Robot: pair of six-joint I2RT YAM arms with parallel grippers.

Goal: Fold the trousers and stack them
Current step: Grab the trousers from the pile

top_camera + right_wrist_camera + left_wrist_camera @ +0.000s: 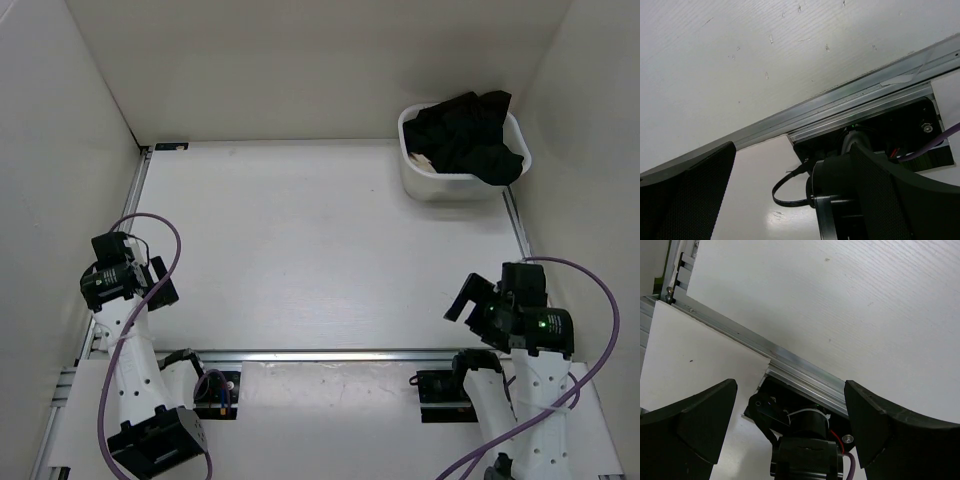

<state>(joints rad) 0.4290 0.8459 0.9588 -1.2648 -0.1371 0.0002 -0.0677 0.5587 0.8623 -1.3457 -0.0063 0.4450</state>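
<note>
The trousers (465,135) lie as a crumpled black heap in the white basket (438,186) at the upper right of the top view, with fabric spilling over its right rim. The bare part of the bench (300,240) fills the middle. At lower left the left tool (150,272) hangs with jaws spread wide and grips nothing. At lower right the right tool (480,300) is likewise spread and grips nothing.

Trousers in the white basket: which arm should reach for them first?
Right, probably. The trousers sit bunched in the white basket at the far right corner, straight ahead of the right gripper; the left gripper would have to cross the table. Both are open.
</note>
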